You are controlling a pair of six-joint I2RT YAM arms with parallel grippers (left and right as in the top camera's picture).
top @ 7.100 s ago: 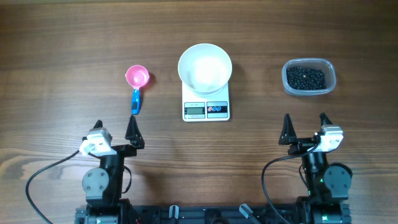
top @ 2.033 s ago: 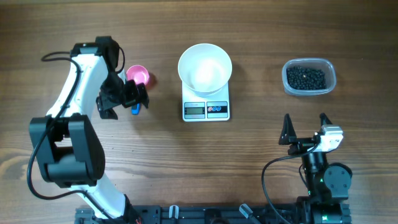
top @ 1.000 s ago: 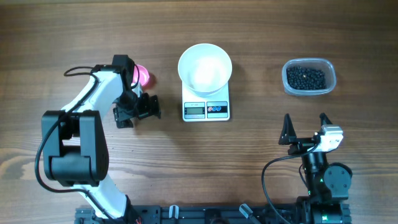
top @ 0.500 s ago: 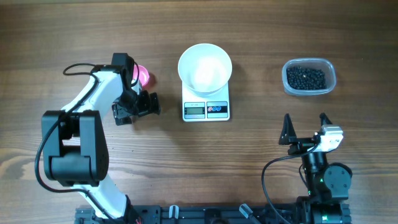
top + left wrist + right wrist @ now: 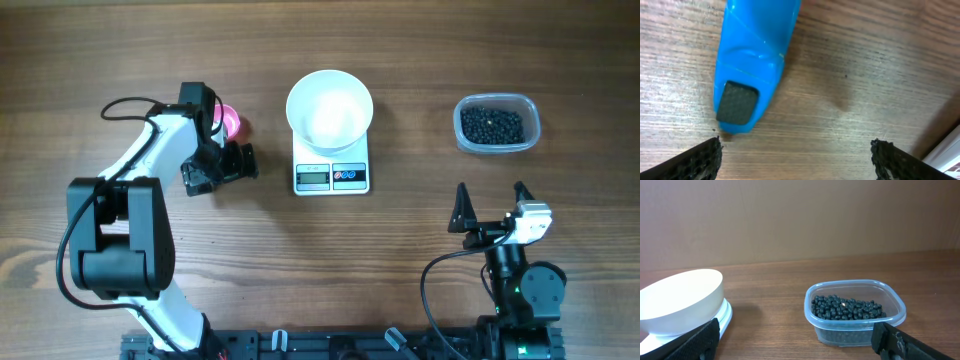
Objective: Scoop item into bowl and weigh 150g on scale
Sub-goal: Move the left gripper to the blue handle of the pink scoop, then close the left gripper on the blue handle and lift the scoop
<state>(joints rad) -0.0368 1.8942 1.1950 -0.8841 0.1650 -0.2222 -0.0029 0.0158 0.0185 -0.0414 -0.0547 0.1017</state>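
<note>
Beans (image 5: 491,125): small, round, matte black, heaped in a clear, round-cornered plastic tub (image 5: 533,112). The tub sits right of the scale (image 5: 332,176), well apart, level with its far end.

Bowl (image 5: 329,108): plain white, smooth, round. It rests on the scale's far end and overhangs both sides slightly.

Scale: white rectangle, long axis running far to near. Grey display and round buttons lie along the near edge, facing the robot.

Scoop (image 5: 231,122): only part of the pink cup shows, left of the scale and beside the bowl. From overhead the rest is hidden under the left arm.
- In the left wrist view, the blue handle (image 5: 752,65) lies flat on the wood, glossy plastic with a dark square patch at its rounded end.
- Its long axis runs roughly along the gripper's reach, end toward the camera.

Left arm: stretched out and arched, wrist bent down.
- Left gripper (image 5: 222,165) hangs just left of the scale, over the handle.
- Jaws are spread wide. The handle end lies just ahead of the fingertips, nearer the left one, with a clear gap.

Right arm: folded at its base, near and right of the scale.
- Right gripper (image 5: 490,212) points toward the tub, jaws spread, nothing between them.

Table (image 5: 420,60): brown wood, grain running left to right.
</note>
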